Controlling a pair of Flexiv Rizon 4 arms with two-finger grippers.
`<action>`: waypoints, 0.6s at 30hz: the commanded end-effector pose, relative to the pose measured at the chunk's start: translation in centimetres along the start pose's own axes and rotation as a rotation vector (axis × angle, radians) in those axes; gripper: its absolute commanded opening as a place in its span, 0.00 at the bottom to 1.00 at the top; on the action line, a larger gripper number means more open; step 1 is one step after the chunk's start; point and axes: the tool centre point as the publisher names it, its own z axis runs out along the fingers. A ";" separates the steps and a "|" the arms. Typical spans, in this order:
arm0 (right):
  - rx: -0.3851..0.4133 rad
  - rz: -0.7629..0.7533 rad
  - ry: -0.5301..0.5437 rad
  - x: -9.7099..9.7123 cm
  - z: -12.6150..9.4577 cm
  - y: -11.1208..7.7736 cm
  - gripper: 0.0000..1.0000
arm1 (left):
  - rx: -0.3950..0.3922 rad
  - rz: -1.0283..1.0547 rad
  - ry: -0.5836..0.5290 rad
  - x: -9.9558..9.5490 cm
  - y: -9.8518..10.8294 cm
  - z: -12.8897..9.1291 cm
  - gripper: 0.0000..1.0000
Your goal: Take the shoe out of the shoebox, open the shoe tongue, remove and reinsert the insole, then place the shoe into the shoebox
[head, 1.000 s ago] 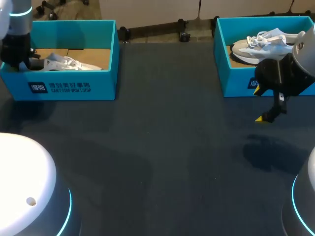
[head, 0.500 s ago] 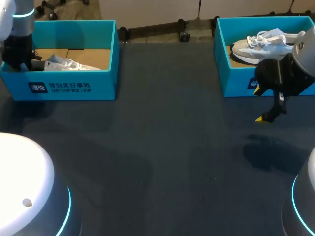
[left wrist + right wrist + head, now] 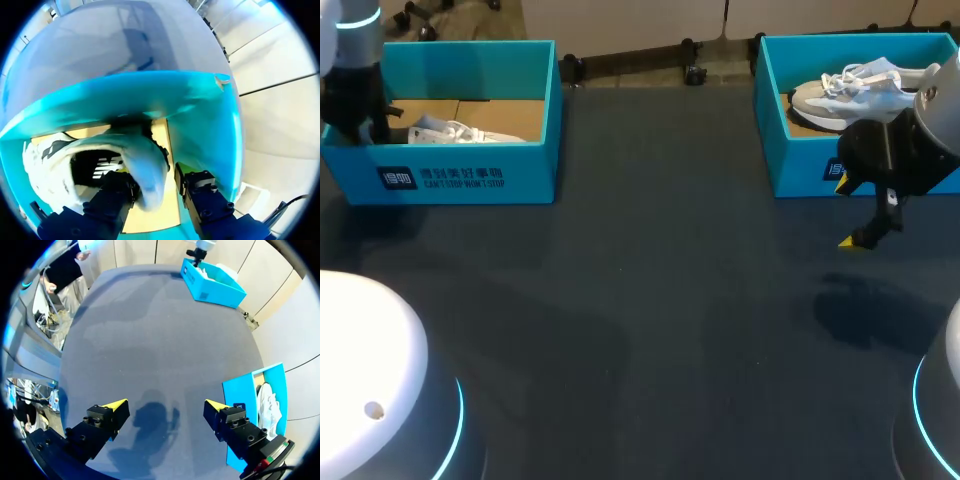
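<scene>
A white shoe (image 3: 460, 130) lies in the teal shoebox (image 3: 470, 175) at the far left of the table. My left gripper (image 3: 378, 122) is down inside that box at the shoe's heel end. In the left wrist view the grey-white heel collar (image 3: 146, 165) stands between the dark fingers (image 3: 116, 196); one finger touches it, the other stands a little clear, so the gripper (image 3: 152, 192) is open. My right gripper (image 3: 845, 213) hangs wide open above the bare table, in front of a second teal shoebox (image 3: 800, 165) holding a grey-white shoe (image 3: 860, 88).
In the right wrist view the dark tabletop (image 3: 150, 340) spreads under the open gripper (image 3: 165, 407), with the right shoebox (image 3: 245, 395) beside one finger and the left shoebox (image 3: 212, 286) far ahead. Both boxes stand along the table's far edge.
The left gripper's fingers have spread apart around the shoe's heel, and the left arm has shifted slightly. The shoe has settled in the box. The right arm has not moved.
</scene>
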 end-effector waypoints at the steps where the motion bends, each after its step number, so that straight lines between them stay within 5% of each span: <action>1: 0.001 0.000 -0.001 0.1 0.1 0.0 1.00 | -0.012 0.004 -0.011 0.2 -0.3 -1.3 0.47; 11: 0.001 0.000 -0.001 0.1 0.1 0.0 1.00 | -0.033 -0.023 -0.043 0.0 -0.1 -4.5 0.47; 18: 0.001 0.000 -0.001 0.1 0.1 0.0 1.00 | -0.043 -0.071 -0.052 -0.3 0.7 -6.6 0.57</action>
